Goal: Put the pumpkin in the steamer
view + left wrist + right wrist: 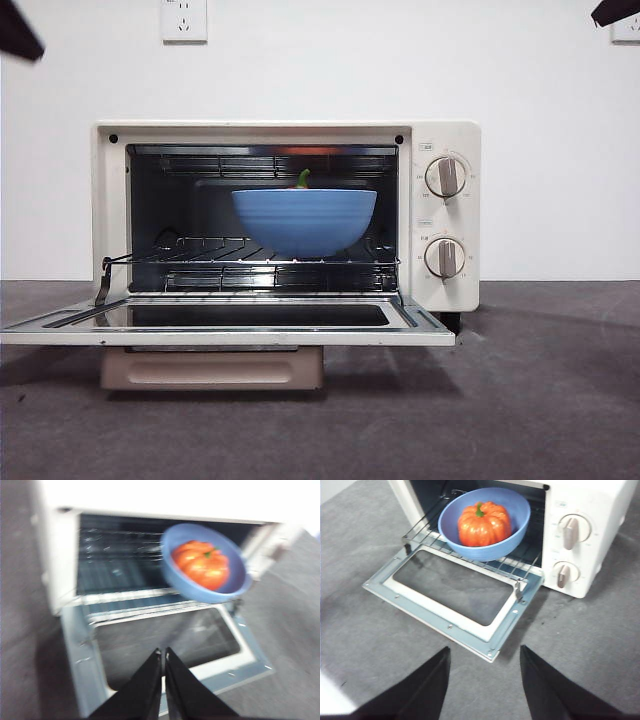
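The cream-white steamer stands on the table with its door folded down flat. A blue ribbed bowl sits on the wire rack inside it. The orange pumpkin lies in the bowl; from the front only its green stem shows. It also shows in the left wrist view. My left gripper is shut and empty, above the open door. My right gripper is open and empty, held back over the table in front of the door's right corner.
The steamer's two knobs are on its right side. A wall with a socket is behind it. Dark grey table surface lies in front and to the right. Black arm tips show at both top corners.
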You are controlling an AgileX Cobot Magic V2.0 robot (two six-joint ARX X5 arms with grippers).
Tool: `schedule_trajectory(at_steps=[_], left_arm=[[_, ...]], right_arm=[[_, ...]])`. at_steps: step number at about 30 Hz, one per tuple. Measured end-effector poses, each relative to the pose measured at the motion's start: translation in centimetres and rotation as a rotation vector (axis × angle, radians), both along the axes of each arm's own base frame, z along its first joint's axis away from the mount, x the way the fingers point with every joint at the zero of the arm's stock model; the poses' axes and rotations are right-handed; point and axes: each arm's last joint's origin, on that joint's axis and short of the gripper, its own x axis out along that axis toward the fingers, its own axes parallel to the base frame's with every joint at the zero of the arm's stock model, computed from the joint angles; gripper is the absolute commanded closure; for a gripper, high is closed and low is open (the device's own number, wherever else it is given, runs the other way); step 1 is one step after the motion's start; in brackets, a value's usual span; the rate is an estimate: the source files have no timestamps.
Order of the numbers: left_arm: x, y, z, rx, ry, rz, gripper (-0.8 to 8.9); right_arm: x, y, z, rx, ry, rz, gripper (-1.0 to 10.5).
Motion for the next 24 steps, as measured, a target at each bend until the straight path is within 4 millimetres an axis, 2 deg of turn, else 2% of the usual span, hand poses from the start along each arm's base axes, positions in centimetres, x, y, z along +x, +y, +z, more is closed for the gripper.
schedule_trajectory(at_steps=[5,10,17,24], left_arm=[[1.7,1.0,-3.4,-0.022,0.081,0.111,8.01],[3.5,2.1,-5.6,-0.079,0.137,0.148,8.01],[6.4,3.5,-8.6,-0.128,0.267,0.154,8.0],[8.8,3.8,-11.7,-0.145,0.362,0.114,8.0]], right_arm=[[0.0,0.0,0.0,0.001,0.003,0.006,7.3],[0.0,0.0,-0.1,-0.004,0.008,0.006,7.3],[0.0,0.0,-0.1,-0.006,0.006,0.007,7.3],[0.0,0.0,-0.1,-0.006,0.006,0.008,7.3]])
